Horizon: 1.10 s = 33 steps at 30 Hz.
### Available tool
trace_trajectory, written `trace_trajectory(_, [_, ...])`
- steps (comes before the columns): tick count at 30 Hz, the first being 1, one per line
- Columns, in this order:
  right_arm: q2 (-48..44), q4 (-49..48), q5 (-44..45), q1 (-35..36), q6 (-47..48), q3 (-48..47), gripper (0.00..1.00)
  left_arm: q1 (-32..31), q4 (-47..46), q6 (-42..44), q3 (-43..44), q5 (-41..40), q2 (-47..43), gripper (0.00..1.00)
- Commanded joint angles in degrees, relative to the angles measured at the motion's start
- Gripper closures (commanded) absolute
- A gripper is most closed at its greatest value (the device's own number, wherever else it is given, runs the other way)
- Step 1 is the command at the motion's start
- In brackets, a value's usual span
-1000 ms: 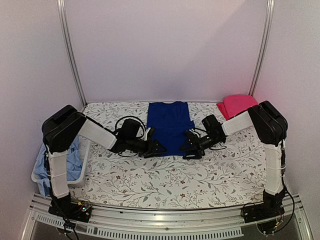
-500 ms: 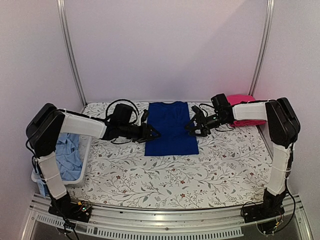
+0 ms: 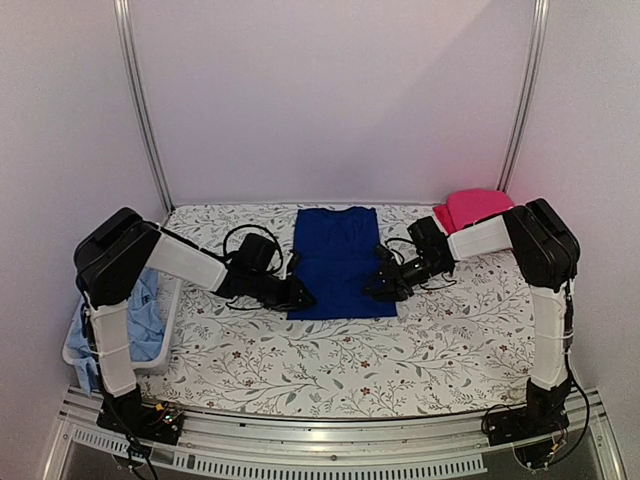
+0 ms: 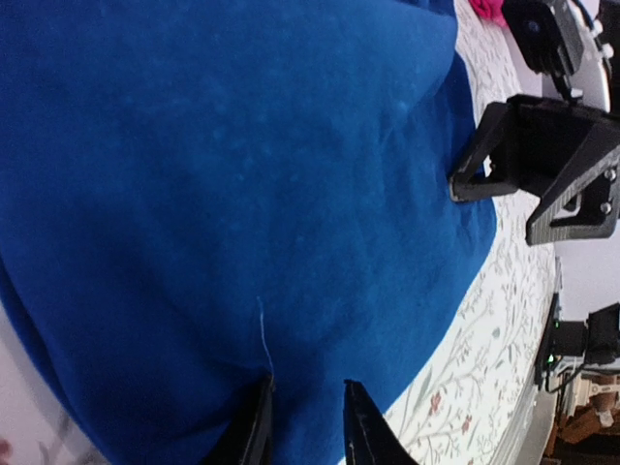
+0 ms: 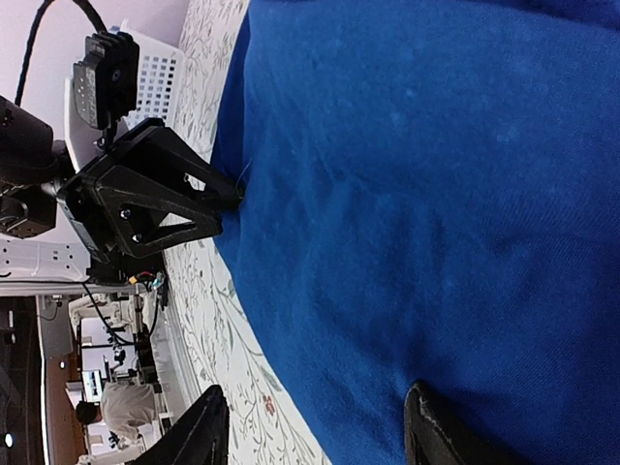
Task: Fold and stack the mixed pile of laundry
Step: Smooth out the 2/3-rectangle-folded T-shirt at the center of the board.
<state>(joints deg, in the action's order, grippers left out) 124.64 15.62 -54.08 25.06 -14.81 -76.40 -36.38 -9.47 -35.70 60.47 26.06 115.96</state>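
The blue shirt (image 3: 338, 255) lies flat in the middle of the floral cover (image 3: 300, 360), neck end toward the back wall. Both arms reach in low, 1 from each side, and meet it near its front corners.

The left gripper (image 4: 308, 418) sits at the shirt's left edge. Its 2 fingers (image 4: 254, 426) are close together, with blue cloth showing in the thin gap between them. I cannot tell whether they pinch the fabric or only straddle it. A loose white thread (image 4: 262, 334) runs up from that spot.

The right gripper (image 5: 315, 421) is at the opposite edge. Its jaws stand wide apart over the cloth, gripping nothing. In the left wrist view, 1 of its fingertips touches the hem.

In the far right corner lies a pink garment (image 3: 470, 208), well apart from the blue shirt. At the table's left side stands a white basket (image 3: 160, 335) with a light-blue shirt (image 3: 148, 320) in it, partly behind the left arm.
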Motion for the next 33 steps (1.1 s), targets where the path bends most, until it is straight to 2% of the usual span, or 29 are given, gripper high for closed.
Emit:
trace_trajectory(1, [-3.69,5.72,3.87,4.14,0.85,11.67,0.39,-5.67,2.33,-2.41,-10.07,1.06,-5.63,0.75])
trace_trajectory(5, [-13.41,9.00,3.31,5.88,0.67,20.71,0.39,-9.62,2.15,-4.69,-18.40,1.12,-14.13,0.75])
trace_trajectory(7, [-18.83,11.15,4.13,5.83,0.97,21.74,0.39,-9.81,2.31,-4.37,-20.66,0.77,-19.63,0.72])
trace_trajectory(9, [-24.37,11.96,4.42,4.89,1.26,19.66,0.39,-9.56,3.50,-0.70,-19.49,-1.44,-24.19,0.66])
trace_trajectory(12, [-27.17,12.09,5.57,1.30,-0.44,12.96,0.42,-9.36,8.11,10.52,-11.73,-6.92,-25.70,0.63])
trace_trajectory(15, [-23.95,13.02,9.60,-2.28,-1.27,5.15,0.48,-9.22,13.68,19.86,-1.30,-8.93,-20.94,0.63])
trace_trajectory(17, [-20.75,14.92,12.45,-3.21,-0.65,-0.16,0.53,-9.16,15.51,24.97,4.83,-10.01,-16.74,0.67])
trace_trajectory(20, [-13.71,17.29,14.52,-3.20,1.95,-8.74,0.57,-9.73,11.09,33.72,8.42,-10.47,-12.94,0.69])
trace_trajectory(22, [-9.30,18.11,15.01,-3.06,2.92,-12.76,0.59,-9.56,4.44,38.18,8.59,-10.79,-11.28,0.70])
trace_trajectory(24, [-5.93,19.05,15.01,-2.94,3.56,-16.23,0.60,-9.28,3.74,41.72,11.55,-9.21,-8.23,0.70])
trace_trajectory(28, [-0.94,20.14,14.66,-2.22,5.40,-20.01,0.60,-9.68,7.14,47.99,18.21,-8.04,-1.55,0.71])
trace_trajectory(33, [2.79,20.18,15.16,-0.78,7.63,-21.00,0.58,-9.74,7.70,52.82,21.97,-7.34,3.78,0.70])
